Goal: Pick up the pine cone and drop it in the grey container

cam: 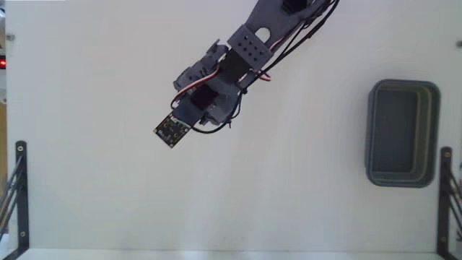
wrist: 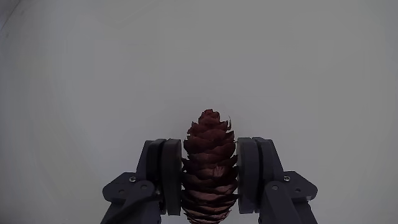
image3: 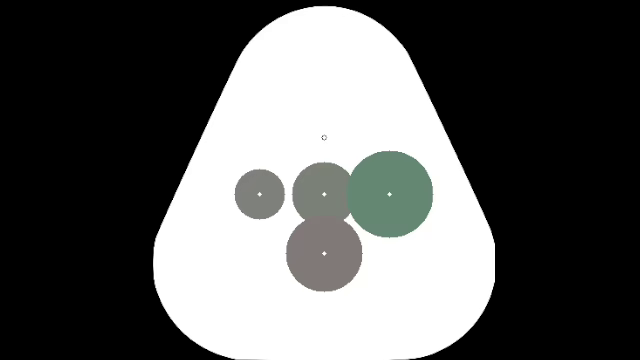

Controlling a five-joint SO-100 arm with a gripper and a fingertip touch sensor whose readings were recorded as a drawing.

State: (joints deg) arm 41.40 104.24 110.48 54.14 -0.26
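Right now the small reddish-brown pine cone [wrist: 209,168] with rough scales sits squeezed between the two dark grey jaws [wrist: 209,177] in the wrist view. One flat pad [wrist: 171,177] presses on its left side and the other pad [wrist: 247,175] presses on its right side. The jaws are closed just as far as the cone is wide, and they grip it tight. The cone stands long-ways between them, and its pointed top sticks out past the pad tips. Its bottom end runs down to the lower edge of that view. Behind it is only the plain white counter [wrist: 93,74]. In the fixed view the grey robot arm [cam: 238,61] reaches in from the top, over the middle of the counter. The cone cannot be seen there, because the arm covers it. The dull blue-grey plastic tray [cam: 403,132], a rectangle with rounded corners and a thick rim, sits by the right edge in the fixed view, well apart from the arm. Its darker inside has nothing in it.
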